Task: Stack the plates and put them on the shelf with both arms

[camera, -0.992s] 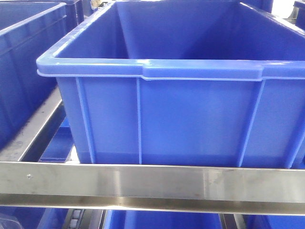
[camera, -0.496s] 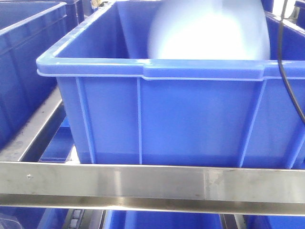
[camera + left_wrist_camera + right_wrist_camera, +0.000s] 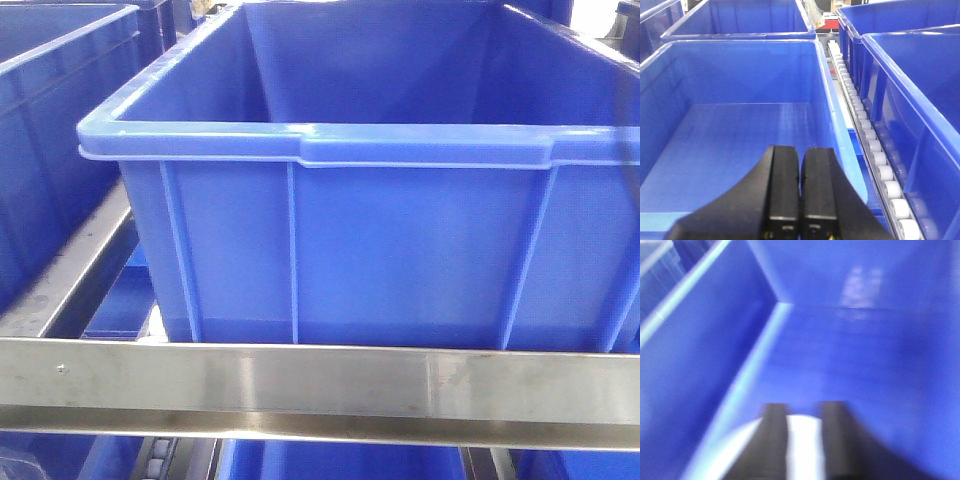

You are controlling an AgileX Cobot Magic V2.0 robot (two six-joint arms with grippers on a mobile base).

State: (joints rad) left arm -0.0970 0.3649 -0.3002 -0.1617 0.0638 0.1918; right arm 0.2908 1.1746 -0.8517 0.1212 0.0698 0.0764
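Left claw (image 3: 792, 200) is pressed together, holding nothing, above a blue bin (image 3: 740, 135). Right claw (image 3: 802, 435), inside another blue bin (image 3: 865, 350), pinches a white object, apparently a plate (image 3: 802, 450); view blurred.

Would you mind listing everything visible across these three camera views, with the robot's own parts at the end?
Large bin: one, blue, fills the front view, standing on the rack; no contents visible from this angle.
Neighbouring bins: several, blue, to the left and below in the front view, more around the left wrist view.
Shelf rail: one, bare metal, across the bottom of the front view.
Roller track: one row, white rollers, between bins in the left wrist view.
Plate: one visible, white, blurred, between the right gripper's fingers above a blue bin floor.
Left gripper: black, fingers pressed together, empty, over an empty bin.
Right gripper: dark, blurred, closed on the plate.
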